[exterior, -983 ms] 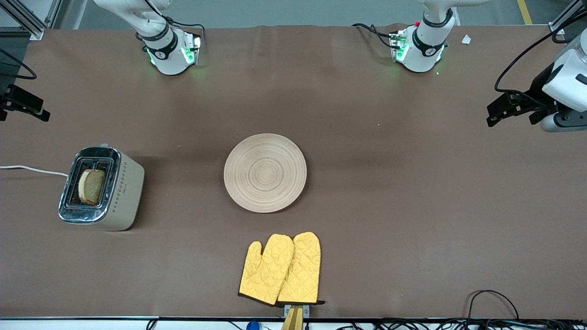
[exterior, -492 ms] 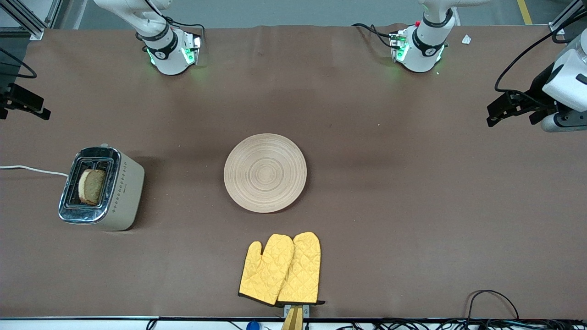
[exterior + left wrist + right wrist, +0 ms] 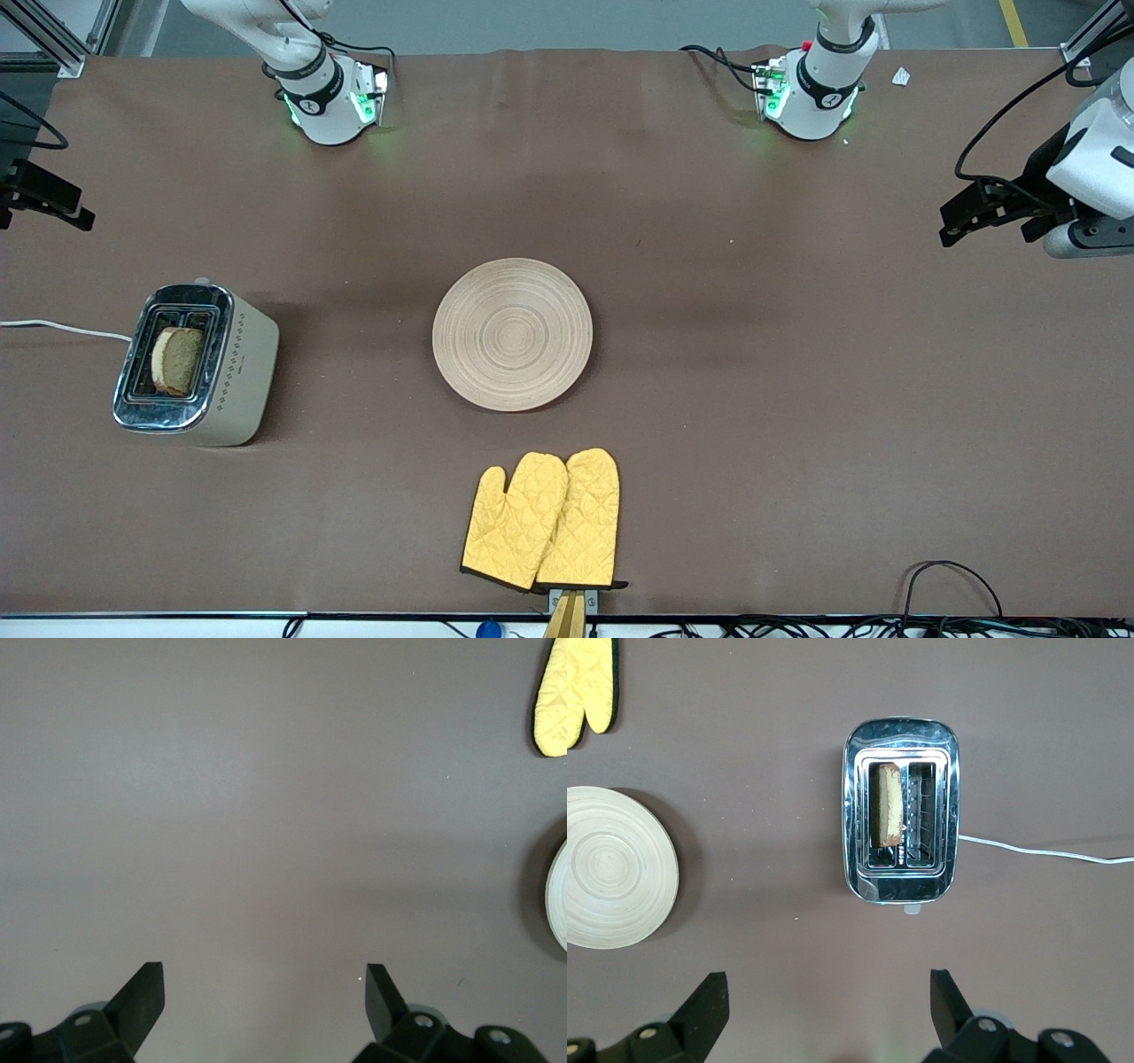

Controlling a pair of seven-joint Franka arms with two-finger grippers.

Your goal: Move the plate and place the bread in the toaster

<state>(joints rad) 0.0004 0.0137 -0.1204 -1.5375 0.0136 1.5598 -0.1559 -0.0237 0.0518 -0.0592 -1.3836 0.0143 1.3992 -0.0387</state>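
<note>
Bread (image 3: pixel 177 360) upright in toaster (image 3: pixel 197 365) slot; plate (image 3: pixel 512 334) bare, mid-table.
I judge it soft, crumbly: pinch top crust lightly. Left end effector (image 3: pixel 264 1005) and right end effector (image 3: pixel 829 1010) wide, empty.

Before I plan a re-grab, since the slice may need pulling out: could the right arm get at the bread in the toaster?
Probably yes. The right gripper hangs open over the table beside the toaster, and the bread stands upright in one slot with nothing above it. The slot is narrow, though.
</note>
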